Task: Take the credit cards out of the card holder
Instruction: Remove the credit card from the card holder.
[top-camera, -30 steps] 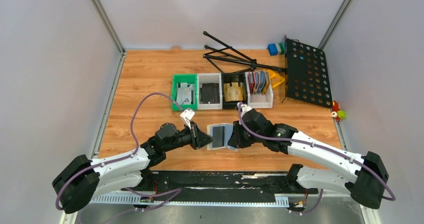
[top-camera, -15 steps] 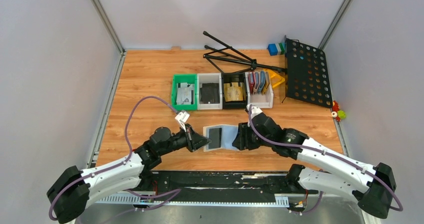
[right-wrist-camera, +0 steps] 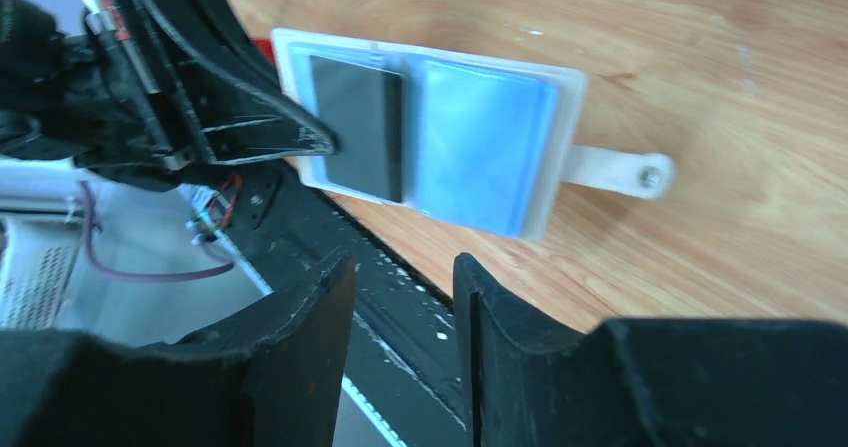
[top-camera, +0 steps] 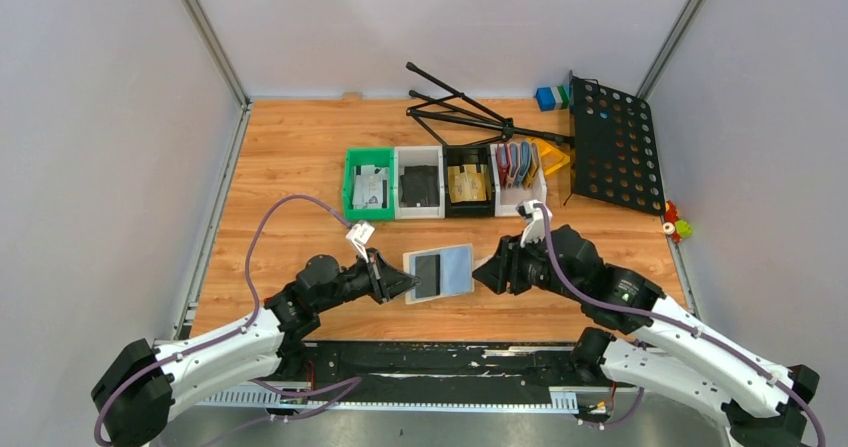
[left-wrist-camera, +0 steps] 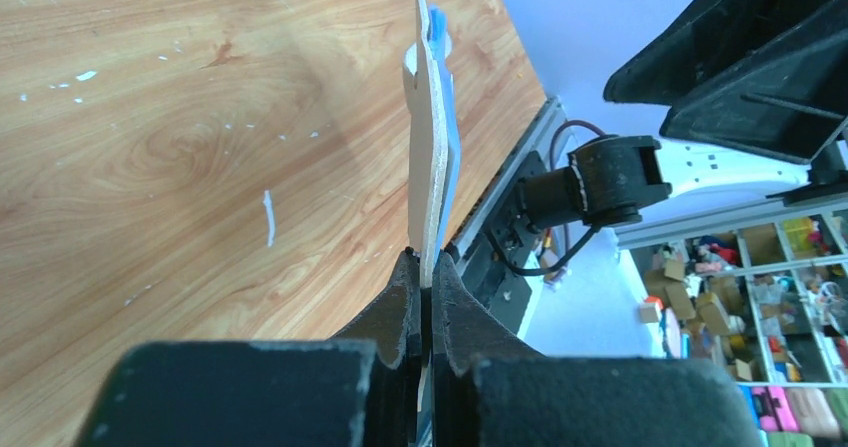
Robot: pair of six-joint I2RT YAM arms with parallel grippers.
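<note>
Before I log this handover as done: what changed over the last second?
The left fingers closed on the holder at its left edge. The right fingers let go of its right edge, opened and pulled back to the right, now apart from it. The holder stayed about where it was, the dark card still in its pocket; the bins did not move.
</note>
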